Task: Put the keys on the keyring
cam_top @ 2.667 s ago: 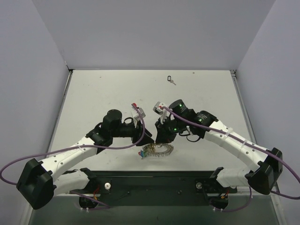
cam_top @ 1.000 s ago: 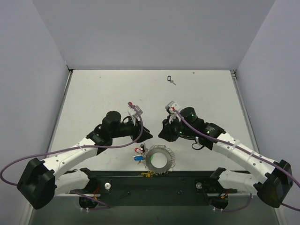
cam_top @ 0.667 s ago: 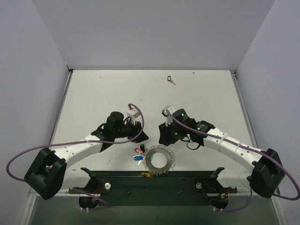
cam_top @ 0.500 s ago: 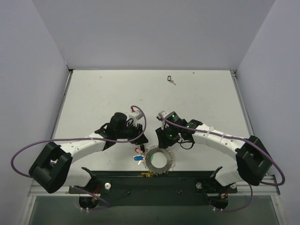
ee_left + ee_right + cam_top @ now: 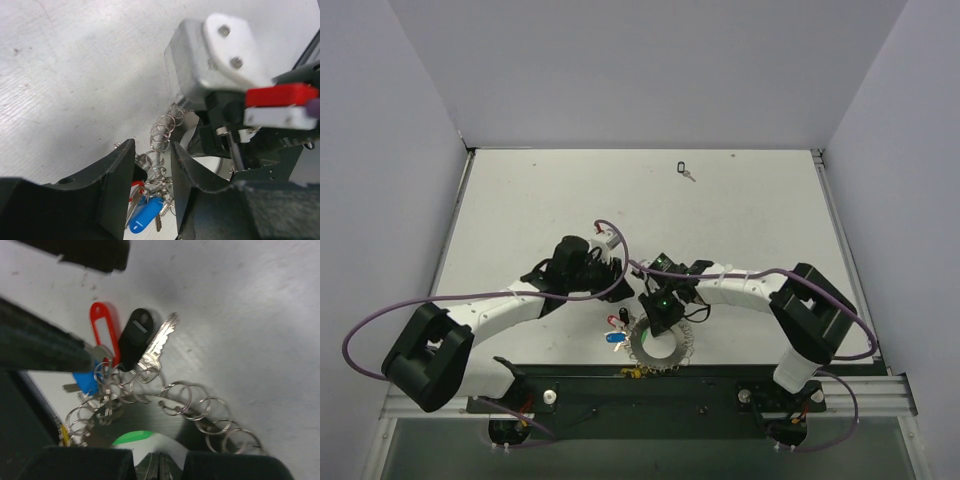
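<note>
Right wrist: keyring (image 5: pixel 146 422) at 12 o'clock of right gripper (image 5: pixel 155 467), its jaws pressed together.
Left gripper (image 5: pixel 151 150): jaws apart, empty; keys (image 5: pixel 145 217) at 6 o'clock.
Hidden: keyring's far rim.

White tabletop (image 5: pixel 750 220) walled on three sides by pale grey panels (image 5: pixel 650 70)

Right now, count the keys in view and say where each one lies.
5: red key, black key and blue key bunch left of the keyring; yellow key at its near edge; lone key far back. More may be hidden.
</note>
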Robot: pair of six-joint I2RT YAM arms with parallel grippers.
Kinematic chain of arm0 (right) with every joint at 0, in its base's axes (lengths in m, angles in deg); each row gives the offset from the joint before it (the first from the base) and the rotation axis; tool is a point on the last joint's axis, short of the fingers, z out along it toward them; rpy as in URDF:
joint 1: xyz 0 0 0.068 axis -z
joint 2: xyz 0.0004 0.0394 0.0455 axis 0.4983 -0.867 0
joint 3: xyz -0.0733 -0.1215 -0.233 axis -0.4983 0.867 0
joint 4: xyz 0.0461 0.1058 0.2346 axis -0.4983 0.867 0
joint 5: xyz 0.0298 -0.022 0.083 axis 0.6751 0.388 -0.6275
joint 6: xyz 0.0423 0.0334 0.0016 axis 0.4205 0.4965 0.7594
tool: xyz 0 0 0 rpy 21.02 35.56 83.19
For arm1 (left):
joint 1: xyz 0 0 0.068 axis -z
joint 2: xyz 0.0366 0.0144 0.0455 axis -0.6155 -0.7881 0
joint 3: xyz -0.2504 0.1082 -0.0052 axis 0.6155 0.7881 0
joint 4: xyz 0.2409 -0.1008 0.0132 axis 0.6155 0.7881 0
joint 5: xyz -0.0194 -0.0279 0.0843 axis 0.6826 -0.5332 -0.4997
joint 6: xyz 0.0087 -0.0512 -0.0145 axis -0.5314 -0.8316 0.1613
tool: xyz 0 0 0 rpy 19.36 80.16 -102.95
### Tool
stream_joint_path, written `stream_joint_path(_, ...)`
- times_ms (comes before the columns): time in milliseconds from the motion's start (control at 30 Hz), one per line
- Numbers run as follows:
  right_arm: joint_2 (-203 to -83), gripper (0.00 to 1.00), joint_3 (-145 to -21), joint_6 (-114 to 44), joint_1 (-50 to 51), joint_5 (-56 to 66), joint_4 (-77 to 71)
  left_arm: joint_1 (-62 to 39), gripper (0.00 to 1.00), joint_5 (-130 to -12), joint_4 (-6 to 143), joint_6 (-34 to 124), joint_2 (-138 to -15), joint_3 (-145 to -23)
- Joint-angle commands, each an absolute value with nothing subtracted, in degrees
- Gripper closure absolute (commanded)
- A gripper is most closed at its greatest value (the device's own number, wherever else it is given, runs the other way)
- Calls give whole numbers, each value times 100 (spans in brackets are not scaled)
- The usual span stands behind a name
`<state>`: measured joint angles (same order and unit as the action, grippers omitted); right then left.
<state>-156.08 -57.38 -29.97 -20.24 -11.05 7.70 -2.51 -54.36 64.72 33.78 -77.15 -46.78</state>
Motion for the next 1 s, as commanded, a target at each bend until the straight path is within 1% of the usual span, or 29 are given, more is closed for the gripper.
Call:
stream_joint_path(0,-16178,100,-6044,-2924,-2074,-1019,762,-537,53,-5782,6568,3308,-7471,-4829)
stream_joint_path(167,-16645,100,-6536,-2756,-1969,-149,762,-907,47,-5887,6534,3141,-6962,-4540)
stream_joint_path(200,-16855,100,-6789,-2739,-1908,-43,753,-934,42,-5896,6542,3141,-6891,-4513)
stream_joint_path(233,-16970,100,-6905,-2686,-1846,63,761,-969,40,-5905,6551,3150,-6829,-4495)
stream_joint_path(300,-17259,100,-7255,-2651,-1592,125,753,-978,36,-5888,6595,3168,-6688,-4478)
stream_joint_path(400,-17436,100,-7547,-2659,-1284,169,770,-995,33,-5835,6665,3185,-6592,-4460)
stream_joint_path(467,-17384,100,-7635,-2703,-1178,91,744,-995,32,-5791,6718,3185,-6548,-4469)
stream_joint_path(567,-16999,100,-7522,-2887,-1134,-93,691,-995,31,-5686,6710,3185,-6521,-4425)
stream_joint_path(733,-15953,99,-6951,-2835,-1160,-314,419,-951,30,-5510,6507,3124,-6547,-4346)
stream_joint_path(800,-15522,91,-6626,-2827,-1169,-305,366,-908,30,-5510,6498,3115,-6626,-4354)
stream_joint_path(833,-15382,78,-6520,-2835,-1186,-262,357,-890,30,-5492,6481,3115,-6679,-4355)
stream_joint_path(900,-15021,67,-6204,-2888,-1204,-78,366,-829,30,-5483,6402,3097,-6740,-4355)
stream_joint_path(933,-14907,57,-6116,-2897,-1221,-7,366,-802,30,-5466,6376,3089,-6776,-4363)
stream_joint_path(967,-14732,53,-6019,-2888,-1230,63,375,-776,29,-5474,6349,3089,-6863,-4381)
